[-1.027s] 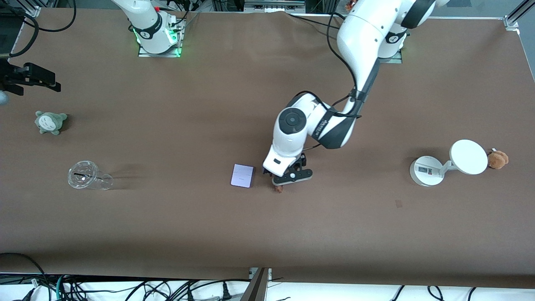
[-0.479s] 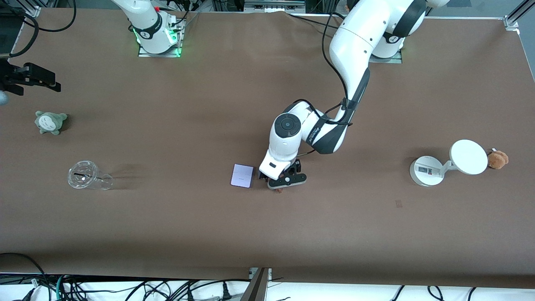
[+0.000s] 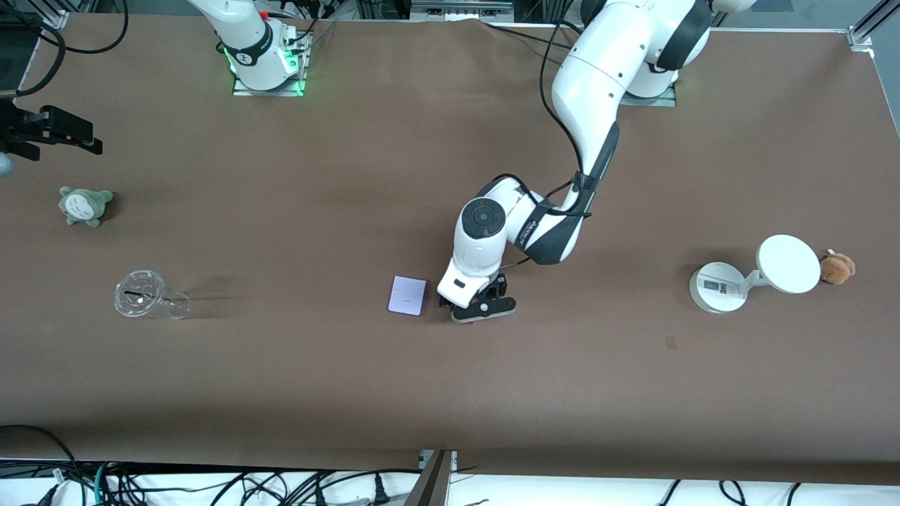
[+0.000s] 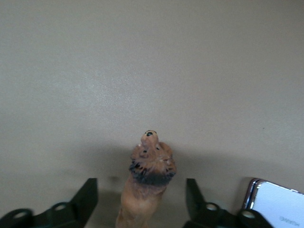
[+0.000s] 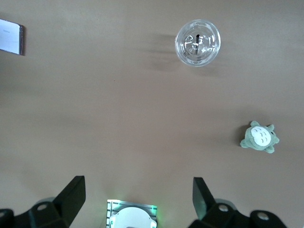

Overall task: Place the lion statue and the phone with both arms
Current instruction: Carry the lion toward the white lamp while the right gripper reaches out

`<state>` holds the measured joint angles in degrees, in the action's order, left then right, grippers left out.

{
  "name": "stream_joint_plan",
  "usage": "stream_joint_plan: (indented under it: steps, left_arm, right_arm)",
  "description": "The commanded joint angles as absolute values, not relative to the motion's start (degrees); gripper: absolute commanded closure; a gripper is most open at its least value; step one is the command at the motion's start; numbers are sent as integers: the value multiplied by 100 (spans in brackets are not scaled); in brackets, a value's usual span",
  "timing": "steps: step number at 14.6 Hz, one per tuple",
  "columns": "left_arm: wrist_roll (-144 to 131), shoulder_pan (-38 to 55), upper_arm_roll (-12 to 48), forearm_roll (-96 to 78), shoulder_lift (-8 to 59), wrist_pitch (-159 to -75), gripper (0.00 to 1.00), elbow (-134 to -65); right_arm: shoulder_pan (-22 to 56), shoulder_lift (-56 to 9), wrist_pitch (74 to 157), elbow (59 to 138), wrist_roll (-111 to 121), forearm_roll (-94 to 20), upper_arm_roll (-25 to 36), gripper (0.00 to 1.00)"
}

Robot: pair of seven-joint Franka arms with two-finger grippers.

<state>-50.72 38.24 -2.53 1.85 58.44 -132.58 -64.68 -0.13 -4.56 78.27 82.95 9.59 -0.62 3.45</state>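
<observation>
The left arm reaches down from its base to the middle of the brown paper-covered worktop (image 3: 281,393), and its black two-fingered left tool (image 3: 478,308) sits low over the surface. In the left wrist view the two fingers (image 4: 88,197) are spread, with the small brown lion statue (image 4: 148,183), dark mane ringing its head, between them; a gap shows on each side, so the pads are not touching it. In the front view the tool hides the statue.

The flat pale lavender phone (image 3: 408,295) with rounded corners lies on the worktop just beside the left tool, toward the right arm's end; its shiny corner also shows in the left wrist view.

The right arm waits, raised high at its end of the worktop; its right tool (image 5: 137,199) is spread wide with nothing between the fingers. Below it sit a clear plastic lidded cup (image 5: 197,42) standing upright and a small grey-green plush toy (image 5: 259,137).

Well apart from the left tool, toward the left arm's end, stand a white round-based stand with a disc (image 3: 749,275) and a fluffy brown plush (image 3: 838,268) beside the disc.
</observation>
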Motion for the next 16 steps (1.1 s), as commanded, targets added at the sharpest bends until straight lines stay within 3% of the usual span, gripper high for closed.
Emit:
stream_joint_plan:
  steps: [1,3,10,16]
  left_arm:
    - [-4904,3850,-308,316,5968,-13228,83,-6231]
    - [-4913,3806,-308,281,5942,-13228,100,-6231]
    - [-4237,3376,-308,343,5521,-13148,100,-6538]
    - [-3483,2734,-264,334,4081,-13210,100,-8329]
  right_arm:
    - [35,-492,7734,8174,914,-149,404,0]
    - [35,-492,7743,8174,914,-149,404,0]
    - [44,-492,7743,8174,905,-149,404,0]
    - [53,-501,7761,8174,835,-158,378,0]
